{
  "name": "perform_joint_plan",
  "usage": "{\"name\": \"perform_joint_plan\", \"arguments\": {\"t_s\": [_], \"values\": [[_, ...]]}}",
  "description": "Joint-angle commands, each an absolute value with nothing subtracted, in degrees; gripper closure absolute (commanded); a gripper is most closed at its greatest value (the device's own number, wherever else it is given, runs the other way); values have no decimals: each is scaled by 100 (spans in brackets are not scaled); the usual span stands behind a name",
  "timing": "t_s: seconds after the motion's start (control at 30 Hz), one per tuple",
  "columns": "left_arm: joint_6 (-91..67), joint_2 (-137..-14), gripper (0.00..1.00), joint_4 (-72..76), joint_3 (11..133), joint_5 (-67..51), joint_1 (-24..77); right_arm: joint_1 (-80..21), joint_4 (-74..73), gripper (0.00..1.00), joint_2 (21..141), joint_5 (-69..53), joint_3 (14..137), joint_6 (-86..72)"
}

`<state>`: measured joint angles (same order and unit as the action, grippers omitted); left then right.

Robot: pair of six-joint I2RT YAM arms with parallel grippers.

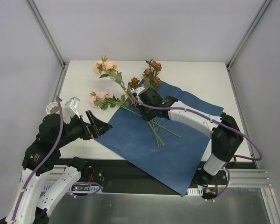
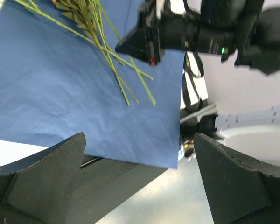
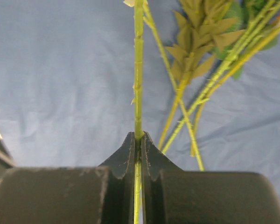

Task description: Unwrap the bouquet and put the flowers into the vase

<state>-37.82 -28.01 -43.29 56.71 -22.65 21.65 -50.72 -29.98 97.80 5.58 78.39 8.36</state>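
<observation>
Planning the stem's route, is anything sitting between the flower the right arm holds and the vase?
Yes. The left tool, open, and its arm sit between the vase at the table's left edge and the stem that the right tool pinches.

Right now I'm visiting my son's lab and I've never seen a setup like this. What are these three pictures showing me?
They show one moment from three cameras. The overhead picture looks down on a white table with two robot arms bolted at its near edge. The other two come from cameras on the arms' wrists, so each shows its own black fingers. On the table lies an opened blue paper sheet with the flowers, pink and rust-orange roses on green stems, spread across it. A white vase stands at the left edge. The right gripper is shut on one green stem. The left gripper hangs wide open, holding nothing.
</observation>
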Motion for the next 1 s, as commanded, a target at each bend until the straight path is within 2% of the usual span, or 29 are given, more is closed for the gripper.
{"name": "perform_joint_plan", "arguments": {"t_s": [0.0, 0.13, 0.33, 0.53, 0.7, 0.73, 0.97], "values": [[-4700, -2804, 1, -4271, 5950, -1389, 2118, -5089, -2164, 100, 9326, -658, 7384, 20], [-5106, -2830, 1, -4088, 5907, -1195, 2118, -5098, -1330, 100, 8782, -1290, 6875, -334], [-5133, -2857, 1, -3095, 5634, -1608, 2118, -5273, -791, 100, 7911, -1582, 6478, -281], [-5414, -3128, 1, -2059, 5537, -1898, 2118, -5563, -493, 100, 7103, -1512, 6065, -360], [-5327, -3647, 2, -1583, 5984, -2232, 2118, -5941, -255, 100, 6750, -1424, 5941, -229], [-5274, -3821, 4, -1521, 6072, -2293, 2118, -6002, -272, 100, 6733, -1337, 5959, -176], [-5062, -4245, 34, -1529, 6442, -2224, 2118, -6310, -395, 100, 6566, -1003, 5994, -44]]}}
